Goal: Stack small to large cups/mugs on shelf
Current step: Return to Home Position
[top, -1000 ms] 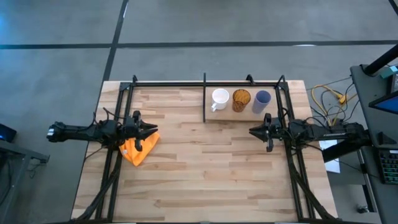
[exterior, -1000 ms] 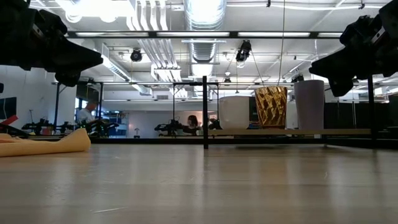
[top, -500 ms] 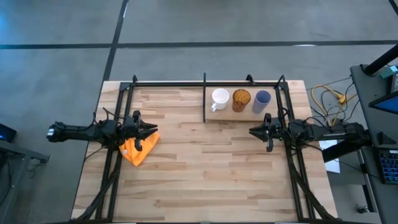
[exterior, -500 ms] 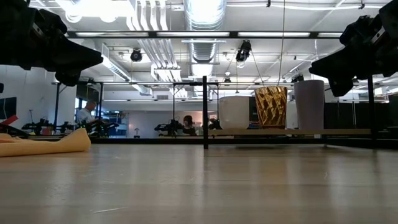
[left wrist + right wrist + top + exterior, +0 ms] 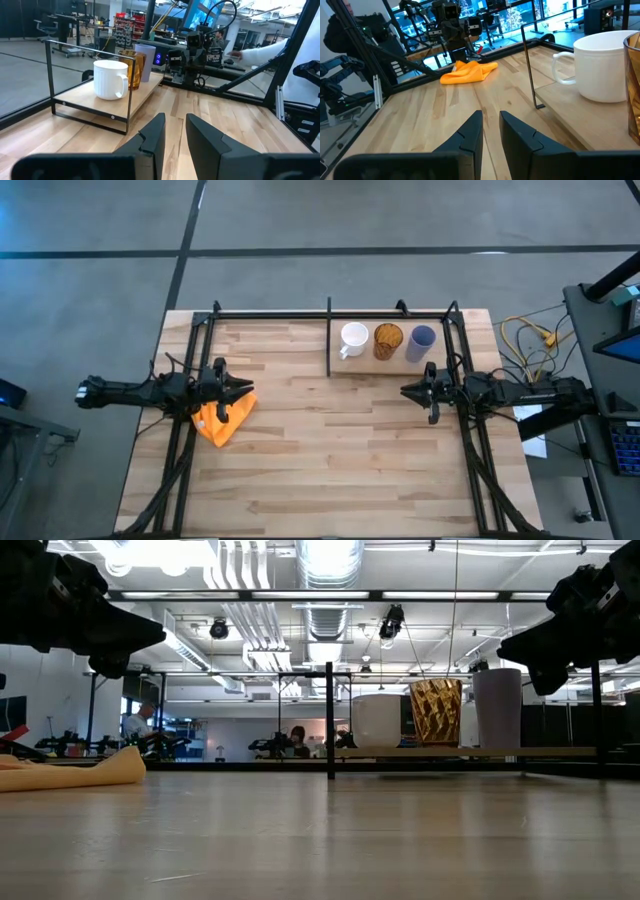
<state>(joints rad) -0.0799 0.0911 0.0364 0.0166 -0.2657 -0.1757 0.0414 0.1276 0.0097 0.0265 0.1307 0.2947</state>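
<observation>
A white handled mug [image 5: 353, 338], an amber-brown cup [image 5: 388, 340] and a lavender-blue tumbler [image 5: 422, 340] stand upright in a row on the shelf [image 5: 370, 363], a wooden board at the table's far right. They also show in the low view: mug [image 5: 376, 720], cup [image 5: 436, 712], tumbler [image 5: 498, 707]. My left gripper [image 5: 247, 388] hovers at the table's left over an orange cloth [image 5: 222, 420]. Its fingers stand a narrow gap apart and empty [image 5: 175, 117]. My right gripper [image 5: 406, 391] hovers just near of the shelf, narrowly open and empty [image 5: 491, 114].
Thin black rods frame the shelf [image 5: 132, 87] and run along the table's far edge [image 5: 300, 315] and sides. The orange cloth lies crumpled on the tabletop. Bare plank tabletop [image 5: 330, 450] lies between the two arms and toward the near edge.
</observation>
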